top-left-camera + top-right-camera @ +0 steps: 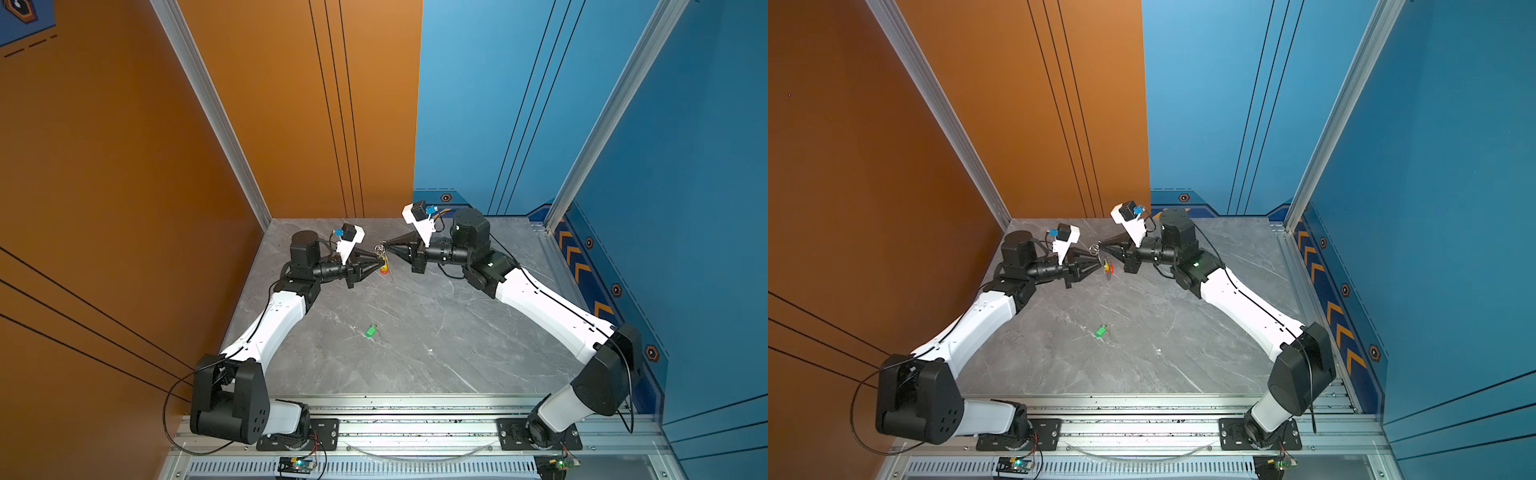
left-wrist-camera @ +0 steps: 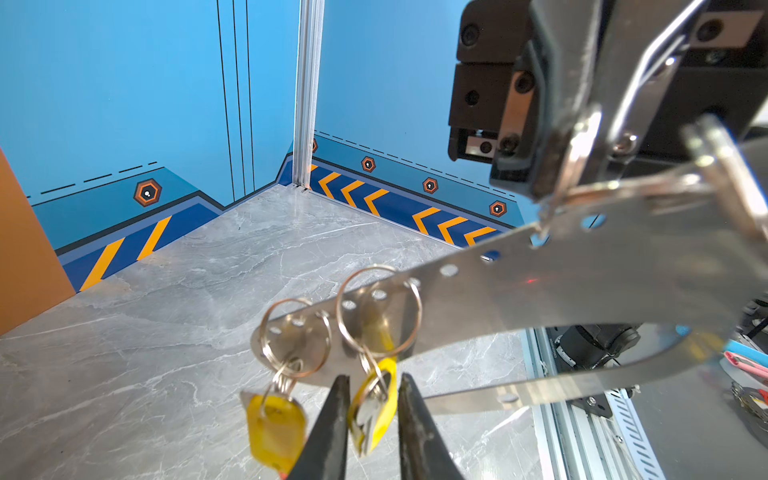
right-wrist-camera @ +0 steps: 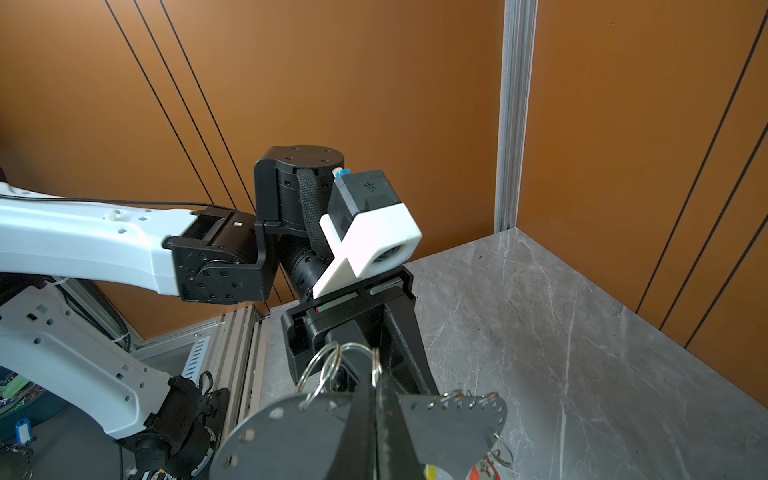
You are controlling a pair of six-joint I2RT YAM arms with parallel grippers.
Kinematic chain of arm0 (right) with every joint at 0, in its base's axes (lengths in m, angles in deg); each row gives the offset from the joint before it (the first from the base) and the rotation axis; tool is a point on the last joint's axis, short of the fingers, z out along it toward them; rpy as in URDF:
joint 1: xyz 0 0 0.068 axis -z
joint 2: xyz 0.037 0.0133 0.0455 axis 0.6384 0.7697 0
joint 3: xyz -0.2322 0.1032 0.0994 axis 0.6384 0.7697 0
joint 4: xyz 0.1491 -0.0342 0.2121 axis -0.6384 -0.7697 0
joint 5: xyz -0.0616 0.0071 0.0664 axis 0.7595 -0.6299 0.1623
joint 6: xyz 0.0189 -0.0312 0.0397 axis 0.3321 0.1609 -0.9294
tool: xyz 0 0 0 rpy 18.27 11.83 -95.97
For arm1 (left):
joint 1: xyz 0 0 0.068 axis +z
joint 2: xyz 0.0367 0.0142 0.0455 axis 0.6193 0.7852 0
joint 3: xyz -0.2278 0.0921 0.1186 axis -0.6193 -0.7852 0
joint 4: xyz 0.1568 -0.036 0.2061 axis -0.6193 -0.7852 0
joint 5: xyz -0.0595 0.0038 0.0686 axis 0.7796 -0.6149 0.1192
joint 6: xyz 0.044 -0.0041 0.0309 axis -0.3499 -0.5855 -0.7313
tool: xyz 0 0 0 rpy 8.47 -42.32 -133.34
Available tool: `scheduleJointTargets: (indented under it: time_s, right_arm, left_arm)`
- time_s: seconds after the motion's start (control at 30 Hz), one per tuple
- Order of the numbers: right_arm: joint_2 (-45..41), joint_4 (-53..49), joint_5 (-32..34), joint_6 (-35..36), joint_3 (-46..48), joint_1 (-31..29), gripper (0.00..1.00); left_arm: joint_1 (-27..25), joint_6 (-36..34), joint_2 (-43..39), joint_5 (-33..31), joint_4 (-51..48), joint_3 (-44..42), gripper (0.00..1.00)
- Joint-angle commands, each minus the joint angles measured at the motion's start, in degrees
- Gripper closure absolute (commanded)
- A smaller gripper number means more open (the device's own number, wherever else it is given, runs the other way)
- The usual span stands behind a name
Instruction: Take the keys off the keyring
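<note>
Both arms reach in from the lower corners in both top views, forearms rising and wrists bent level, so that the grippers meet nose to nose at the upper centre of the grey table (image 1: 415, 353). The right gripper (image 1: 387, 245) sits slightly higher in the frame than the left gripper (image 1: 379, 262).

The right gripper is clamped on the keyring (image 2: 582, 282), a flat metal plate held in the air, with its fingers pressed together over the plate's edge in the right wrist view. Two split rings (image 2: 378, 311) hang from holes at the plate's far end.

The left gripper's jaws stand narrowly apart on either side of a yellow-tagged key (image 2: 376, 409) dangling from one ring; I cannot tell whether the pads already pinch it. A second yellow-tagged key (image 2: 276, 428) hangs just beside it, and a red tag (image 3: 478, 473) shows below the plate.

A green-tagged key (image 1: 371, 331) lies loose on the table, lower centre of the frame, well apart from both grippers.
</note>
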Motion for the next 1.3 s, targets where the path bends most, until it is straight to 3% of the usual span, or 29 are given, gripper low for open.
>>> scheduleJointTargets:
  time_s: [0.0, 0.53, 0.93, 1.07, 1.13, 1.27]
  right_arm:
    - [0.3, 0.9, -0.8, 0.7, -1.6, -0.3, 1.0]
    - [0.3, 3.6, -0.7, -1.2, -0.8, -0.4, 1.0]
    - [-0.7, 3.7, 0.9, -1.2, -0.3, -0.6, 1.0]
    - [-1.0, 3.6, 1.6, -0.8, 0.0, -0.6, 1.0]
    - [-1.2, 3.5, 2.1, -0.6, 0.2, -0.6, 1.0]
    - [-1.8, 2.6, 3.6, 0.7, 1.2, -0.5, 1.0]
  left_arm:
    - [-0.1, 0.2, 0.6, 1.9, 1.2, 1.4, 0.8]
    - [-1.1, 5.5, 1.1, 4.4, 6.0, 1.3, 0.8]
    - [0.9, 6.4, -0.2, 4.9, 6.6, -0.4, 1.0]
    - [3.0, 7.0, -1.5, 5.1, 6.1, -1.0, 1.0]
    - [4.1, 3.8, -2.3, 5.0, 1.2, -0.1, 1.0]
    - [6.0, -11.1, -4.1, 2.8, -19.4, 5.5, 1.0]
